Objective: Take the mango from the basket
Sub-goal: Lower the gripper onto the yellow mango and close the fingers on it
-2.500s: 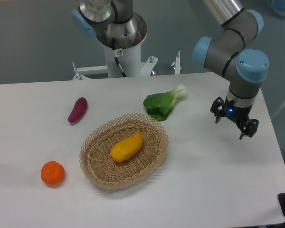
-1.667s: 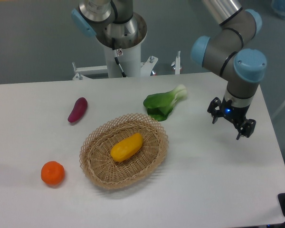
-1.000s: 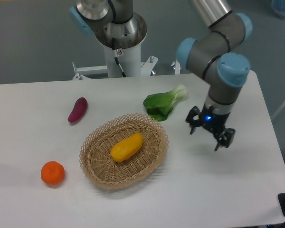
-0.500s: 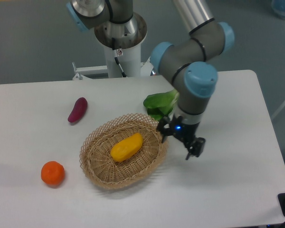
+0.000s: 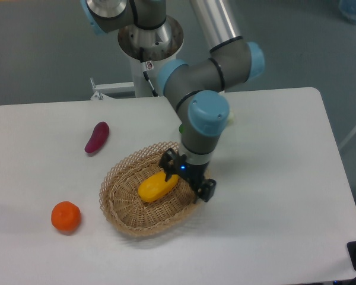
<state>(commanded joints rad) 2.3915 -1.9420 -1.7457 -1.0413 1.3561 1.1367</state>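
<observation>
The mango (image 5: 154, 187) is a smooth yellow-orange oval lying in the middle of the tan wicker basket (image 5: 124, 211). My gripper (image 5: 187, 176) hangs open over the right part of the basket, just right of the mango's upper end. One finger (image 5: 166, 161) stands near the mango's tip, the other (image 5: 206, 191) over the basket's right rim. The gripper holds nothing. The wrist hides the basket's far right rim.
A round orange fruit (image 5: 66, 216) lies left of the basket. A purple sweet potato (image 5: 97, 136) lies at the back left. A green leafy vegetable is mostly hidden behind my arm. The robot's base (image 5: 148, 47) stands behind the table.
The arm has swept left from the table's right side to over the basket. The gripper stays open. The mango and the other items have not moved.
</observation>
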